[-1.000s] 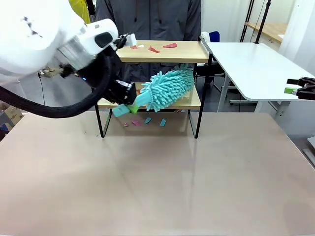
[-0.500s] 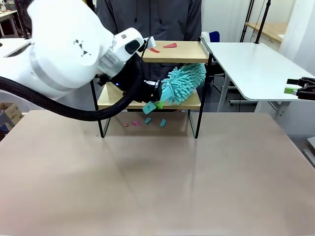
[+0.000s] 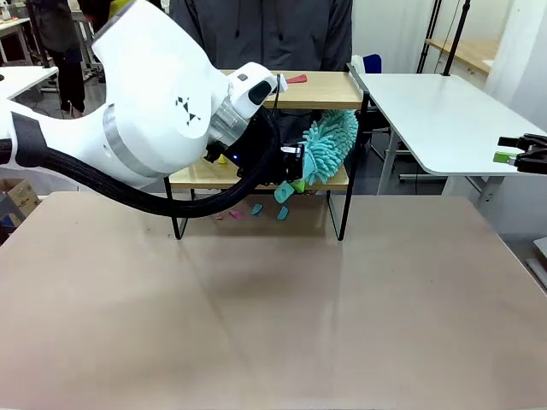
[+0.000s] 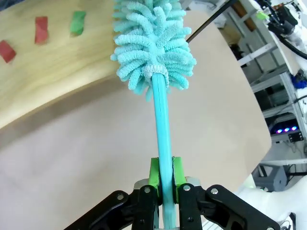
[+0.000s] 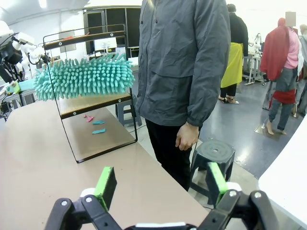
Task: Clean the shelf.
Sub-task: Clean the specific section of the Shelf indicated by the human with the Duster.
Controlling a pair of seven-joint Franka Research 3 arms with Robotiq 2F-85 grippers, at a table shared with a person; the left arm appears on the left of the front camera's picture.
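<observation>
The shelf (image 3: 320, 90) stands at the table's far side, and its black frame (image 5: 98, 103) also shows in the right wrist view. My left gripper (image 3: 291, 178) is shut on the teal handle of a fluffy teal duster (image 3: 329, 143), whose head lies at the right end of the lower board. In the left wrist view the green pads (image 4: 154, 173) pinch the handle below the duster head (image 4: 151, 43), beside a wooden board (image 4: 53, 81) carrying red and green scraps (image 4: 41, 28). A red scrap (image 3: 296, 79) lies on the top board. My right gripper (image 3: 520, 155) is open, as its own view (image 5: 162, 184) confirms.
Pink and teal scraps (image 3: 256, 210) lie on the table under the shelf. A person in a grey jacket (image 3: 265, 34) stands behind it. A white side table (image 3: 436, 111) is at the right, with a black stool (image 5: 213, 153) near the person. The near tabletop (image 3: 273, 325) is bare.
My left arm has swung to the right along the lower board, carrying the duster head from the board's middle to its right end. The right gripper has stayed put.
</observation>
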